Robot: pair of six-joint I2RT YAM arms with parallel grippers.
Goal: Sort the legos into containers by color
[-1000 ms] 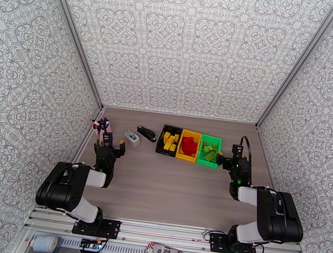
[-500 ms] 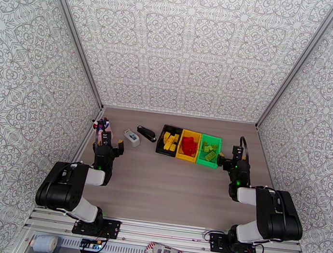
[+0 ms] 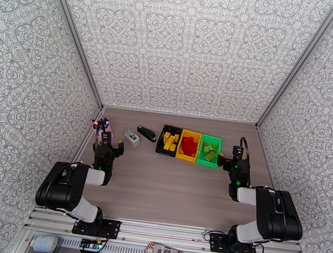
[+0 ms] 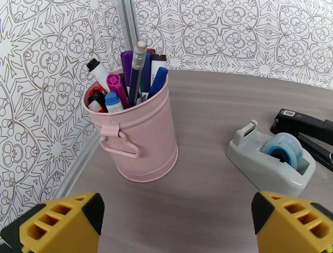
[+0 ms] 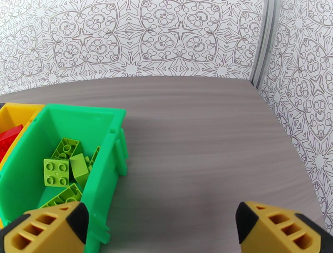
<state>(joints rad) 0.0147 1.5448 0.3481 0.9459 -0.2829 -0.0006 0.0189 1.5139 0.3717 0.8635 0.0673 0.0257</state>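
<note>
Along the far middle of the table (image 3: 167,197), seen from above, the black bin (image 3: 165,130), the yellow bin (image 3: 180,154) and the green bin (image 3: 201,162) are set touching in a row, long axes running near to far. They hold the yellow legos (image 3: 169,141), the red legos (image 3: 189,146) and the green legos (image 3: 209,151) in that order. The left gripper (image 3: 111,143) is stationed well left of the row beside the pink pen cup (image 3: 101,126). The right gripper (image 3: 228,156) is placed just right of the green bin, so the right arm is much the nearer. A brick may lie hidden behind an arm, but the sorting is judged complete. At the left wrist, the jaws are held wide apart and empty, faced toward the pen cup, with a tape dispenser (image 4: 270,158) and a stapler (image 4: 306,125) to the right. At the right wrist, the jaws are likewise spread with nothing between them. The green bin lies to their left and slightly ahead. Bare flat wood grain is offered on the right, closed off by patterned walls on the far and right sides.
</note>
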